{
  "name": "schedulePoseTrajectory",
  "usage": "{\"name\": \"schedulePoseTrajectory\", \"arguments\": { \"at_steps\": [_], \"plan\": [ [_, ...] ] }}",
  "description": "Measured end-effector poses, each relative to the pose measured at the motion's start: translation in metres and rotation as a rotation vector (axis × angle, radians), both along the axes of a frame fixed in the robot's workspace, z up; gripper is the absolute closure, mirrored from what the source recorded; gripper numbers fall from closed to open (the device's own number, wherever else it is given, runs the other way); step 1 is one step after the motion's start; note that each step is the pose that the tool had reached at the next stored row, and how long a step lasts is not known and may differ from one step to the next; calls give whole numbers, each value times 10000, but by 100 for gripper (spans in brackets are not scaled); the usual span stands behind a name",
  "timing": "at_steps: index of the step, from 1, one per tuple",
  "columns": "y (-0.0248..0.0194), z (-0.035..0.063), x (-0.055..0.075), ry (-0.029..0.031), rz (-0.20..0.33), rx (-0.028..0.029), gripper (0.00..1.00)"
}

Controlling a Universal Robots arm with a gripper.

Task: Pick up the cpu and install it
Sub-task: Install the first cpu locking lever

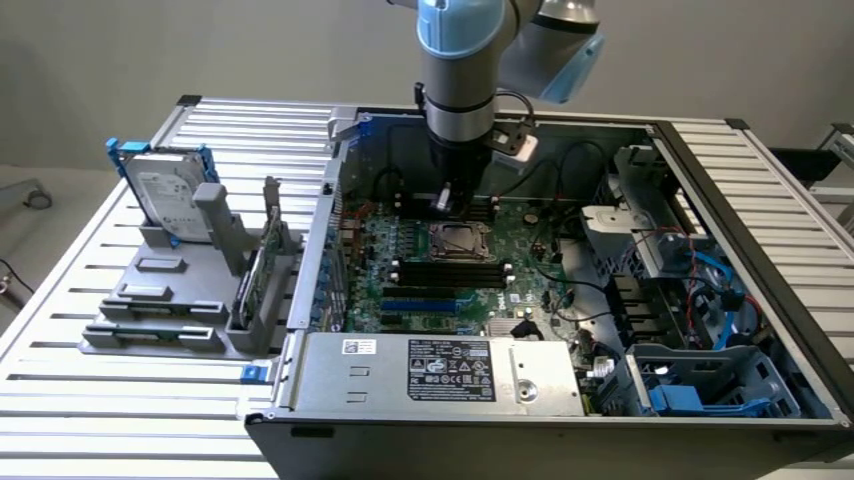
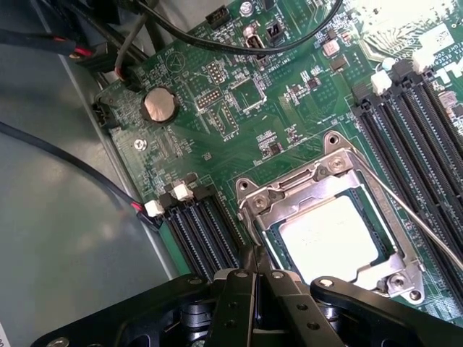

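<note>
The cpu [image 2: 335, 238], a small square chip with a pale silvery top, lies flat inside the metal-framed socket [image 2: 289, 191] on the green motherboard. The socket's frame surrounds it. My gripper [image 2: 255, 273] is shut, its two black fingers pressed together with nothing between them, just beside the socket's edge. In the exterior view the gripper [image 1: 451, 207] hangs down inside the open computer case, just behind the socket [image 1: 458, 241].
Black memory slots [image 1: 454, 272] lie in front of the socket. A thin metal lever [image 2: 416, 220] crosses the socket's side. Cables and case walls [image 1: 747, 230] ring the board. A power supply [image 1: 427, 370] sits at the front. A hard drive [image 1: 171, 190] stands in a grey fixture at the exterior view's left.
</note>
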State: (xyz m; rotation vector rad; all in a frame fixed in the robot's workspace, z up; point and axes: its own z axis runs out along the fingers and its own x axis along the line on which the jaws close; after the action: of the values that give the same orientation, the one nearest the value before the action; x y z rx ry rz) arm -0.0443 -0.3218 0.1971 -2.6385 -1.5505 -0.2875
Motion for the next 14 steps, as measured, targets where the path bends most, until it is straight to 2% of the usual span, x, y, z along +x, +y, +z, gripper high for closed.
{"name": "schedulePoseTrajectory", "arguments": {
  "at_steps": [14],
  "plan": [
    [0, -12, 57, 1, 20, -4, 89]
  ]
}}
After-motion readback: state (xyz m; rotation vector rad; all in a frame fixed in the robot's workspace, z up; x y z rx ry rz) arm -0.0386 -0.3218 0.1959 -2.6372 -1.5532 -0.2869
